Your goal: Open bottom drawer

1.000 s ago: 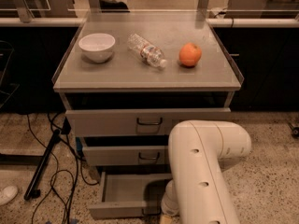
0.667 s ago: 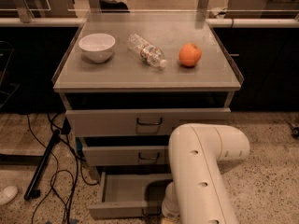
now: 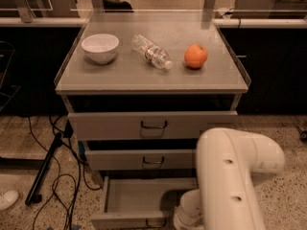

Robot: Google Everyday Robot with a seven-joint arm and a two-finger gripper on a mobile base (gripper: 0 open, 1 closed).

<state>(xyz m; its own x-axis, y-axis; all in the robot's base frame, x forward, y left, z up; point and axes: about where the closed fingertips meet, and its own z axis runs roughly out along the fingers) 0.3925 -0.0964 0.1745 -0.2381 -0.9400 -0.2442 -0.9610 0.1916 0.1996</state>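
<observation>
The grey cabinet has three grey drawers. The bottom drawer is pulled well out toward me, and its bare inside shows. Its small dark loop handle sits at the lower edge of the view. My white arm comes down on the right. Its wrist and gripper sit at the drawer's front, just right of the handle, mostly hidden by the arm and the frame's edge. The middle drawer and top drawer stand slightly ajar.
On the cabinet top are a white bowl, a clear plastic bottle lying on its side and an orange. Black cables and a dark pole lie on the floor at left. Dark counters stand behind.
The arm's elbow has shifted clearly to the right. The bottom drawer stays pulled out about as far as before.
</observation>
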